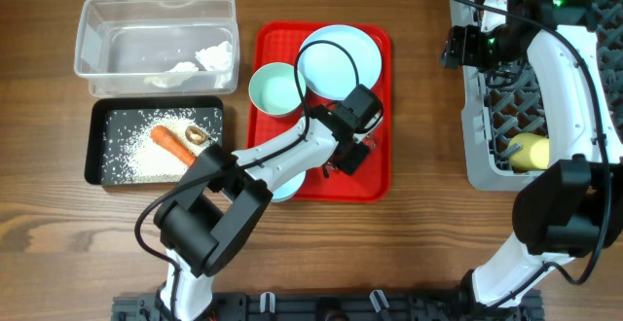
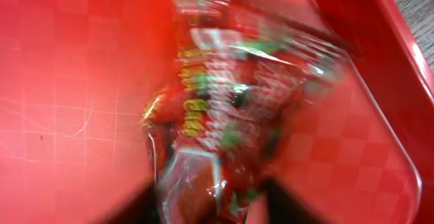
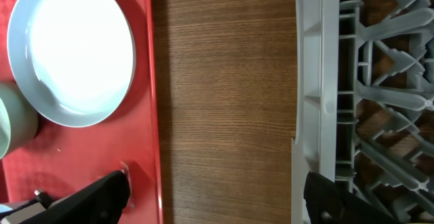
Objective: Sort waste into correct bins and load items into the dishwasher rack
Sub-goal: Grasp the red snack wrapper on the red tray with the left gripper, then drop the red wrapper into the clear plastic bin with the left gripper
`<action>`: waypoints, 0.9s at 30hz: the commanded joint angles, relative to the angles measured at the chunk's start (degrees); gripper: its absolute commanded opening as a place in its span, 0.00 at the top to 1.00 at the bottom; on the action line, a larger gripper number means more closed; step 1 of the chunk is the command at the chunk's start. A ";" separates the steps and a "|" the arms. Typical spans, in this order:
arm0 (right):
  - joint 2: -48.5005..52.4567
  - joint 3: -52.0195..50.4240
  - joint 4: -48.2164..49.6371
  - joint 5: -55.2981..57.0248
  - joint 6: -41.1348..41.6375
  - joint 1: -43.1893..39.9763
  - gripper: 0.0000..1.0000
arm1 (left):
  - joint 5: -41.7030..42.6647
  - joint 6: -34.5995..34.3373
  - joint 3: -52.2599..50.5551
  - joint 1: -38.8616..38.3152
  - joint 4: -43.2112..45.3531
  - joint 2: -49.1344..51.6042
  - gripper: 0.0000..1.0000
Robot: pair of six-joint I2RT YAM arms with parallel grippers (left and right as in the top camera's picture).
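The shiny red-and-silver wrapper lies on the red tray, and my left gripper is closing on its near end, the view blurred. From overhead the left gripper is low over the tray's lower right. The pale-blue plate and a mint bowl rest on the tray; a second bowl peeks out under the left arm. A yellow cup lies in the grey dishwasher rack. My right gripper hangs open over bare wood between tray and rack.
The clear tub at back left holds crumpled tissue. In front of it, the black tray holds the carrot, rice and a brown lump. The right arm stretches over the rack.
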 commanded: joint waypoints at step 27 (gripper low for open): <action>-0.15 0.09 -0.28 0.74 -0.20 0.11 0.13 | -16.39 -8.87 10.01 22.93 0.24 -14.32 0.96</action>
